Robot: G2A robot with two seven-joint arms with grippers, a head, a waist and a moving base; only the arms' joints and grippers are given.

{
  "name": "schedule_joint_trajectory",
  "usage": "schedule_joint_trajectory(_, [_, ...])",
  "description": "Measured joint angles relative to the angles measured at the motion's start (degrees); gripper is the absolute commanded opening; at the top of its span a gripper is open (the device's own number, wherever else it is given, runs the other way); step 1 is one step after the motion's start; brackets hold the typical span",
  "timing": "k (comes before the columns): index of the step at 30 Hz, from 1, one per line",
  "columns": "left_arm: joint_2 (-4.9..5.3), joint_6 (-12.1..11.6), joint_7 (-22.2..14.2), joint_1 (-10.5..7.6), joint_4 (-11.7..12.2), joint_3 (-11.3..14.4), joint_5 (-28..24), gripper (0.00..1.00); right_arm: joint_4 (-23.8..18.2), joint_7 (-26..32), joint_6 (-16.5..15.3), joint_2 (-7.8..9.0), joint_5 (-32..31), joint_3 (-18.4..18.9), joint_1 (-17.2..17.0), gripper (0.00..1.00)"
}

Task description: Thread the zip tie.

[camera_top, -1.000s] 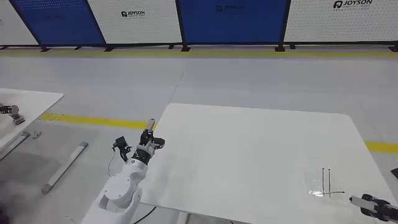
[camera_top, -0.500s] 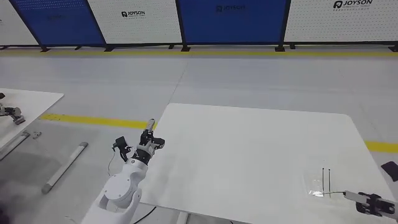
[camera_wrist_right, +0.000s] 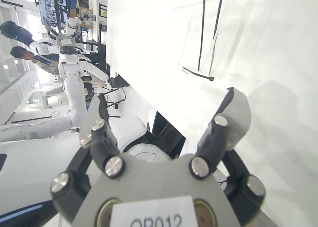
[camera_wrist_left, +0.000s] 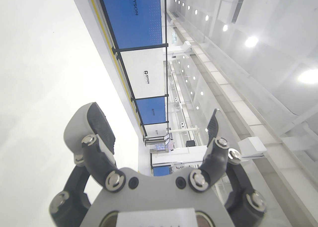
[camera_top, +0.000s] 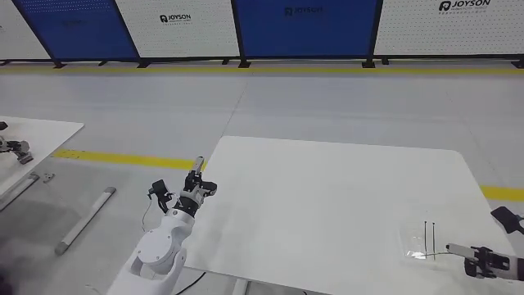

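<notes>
two zip ties (camera_wrist_right: 201, 32) parallel by table's (camera_top: 327, 197) near right corner, heads to far edge; third tie (camera_wrist_right: 197, 73) crosswise. right gripper (camera_wrist_right: 165, 96) spread beside; left gripper (camera_wrist_left: 156, 111) spread.

White table (camera_top: 327, 197) bears three zip ties (camera_wrist_right: 201, 32) on seemingly clear film (camera_wrist_right: 231, 34).

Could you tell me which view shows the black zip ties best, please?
Right wrist view: three thin black plastic zip ties look large and distinct. The top view shows tiny lines; the left wrist view faces away.
</notes>
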Motion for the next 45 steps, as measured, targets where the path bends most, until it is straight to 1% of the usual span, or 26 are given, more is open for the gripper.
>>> schedule_joint_trajectory(5, [0.0,0.0,0.0,0.0,0.0,0.0,0.0,1.0,0.07,-0.04,0.03,0.0,-0.02,-0.02,0.05,1.0])
schedule_joint_trajectory(6, [0.0,0.0,0.0,0.0,0.0,0.0,0.0,1.0,0.56,-0.18,0.46,0.0,-0.25,-0.25,0.45,1.0])
schedule_joint_trajectory(8, [0.0,0.0,0.0,0.0,0.0,0.0,0.0,1.0,2.92,-0.15,1.99,-0.08,-0.87,-1.93,2.75,1.0])
schedule_joint_trajectory(13, [0.0,0.0,0.0,0.0,0.0,0.0,0.0,1.0,8.83,0.01,3.77,-0.37,-1.68,-7.79,8.95,1.0])
schedule_joint_trajectory(14, [0.0,0.0,0.0,0.0,0.0,0.0,0.0,1.0,9.37,0.01,3.77,-0.39,-1.57,-8.54,9.53,1.0])
schedule_joint_trajectory(23, [0.0,0.0,0.0,0.0,0.0,0.0,0.0,1.0,9.5,-0.02,3.66,-0.38,-1.49,-8.6,9.65,1.0])
schedule_joint_trajectory(27, [0.0,0.0,0.0,0.0,0.0,0.0,0.0,1.0,10.41,-0.67,2.42,-0.27,-0.58,-8.05,9.43,1.0])
schedule_joint_trajectory(28, [0.0,0.0,0.0,0.0,0.0,0.0,0.0,1.0,10.51,-0.57,2.23,-0.22,-0.52,-8.03,9.4,0.84])
schedule_joint_trajectory(29, [0.0,0.0,0.0,0.0,0.0,0.0,0.0,1.0,10.56,-0.52,2.21,-0.2,-0.52,-8.13,9.42,0.49])
schedule_joint_trajectory(30, [0.0,0.0,0.0,0.0,0.0,0.0,0.0,1.0,10.65,-0.47,2.28,-0.2,-0.53,-8.3,9.47,0.42])
schedule_joint_trajectory(32, [0.0,0.0,0.0,0.0,0.0,0.0,0.0,1.0,10.98,-0.35,2.58,-0.21,-0.65,-8.88,9.81,0.36])
schedule_joint_trajectory(35, [0.0,0.0,0.0,0.0,0.0,0.0,0.0,1.0,11.98,-0.1,2.83,-0.29,-0.64,-9.83,10.56,0.32])
schedule_joint_trajectory(37, [0.0,0.0,0.0,0.0,0.0,0.0,0.0,1.0,12.86,0.0,3.06,-0.34,-0.62,-10.45,11.17,0.35])
schedule_joint_trajectory(39, [0.0,0.0,0.0,0.0,0.0,0.0,0.0,1.0,13.5,0.01,3.25,-0.37,-0.64,-11.04,11.67,0.36])
schedule_joint_trajectory(45, [0.0,0.0,0.0,0.0,0.0,0.0,0.0,1.0,15.53,-0.15,3.67,-0.38,-0.92,-12.15,13.12,0.35])
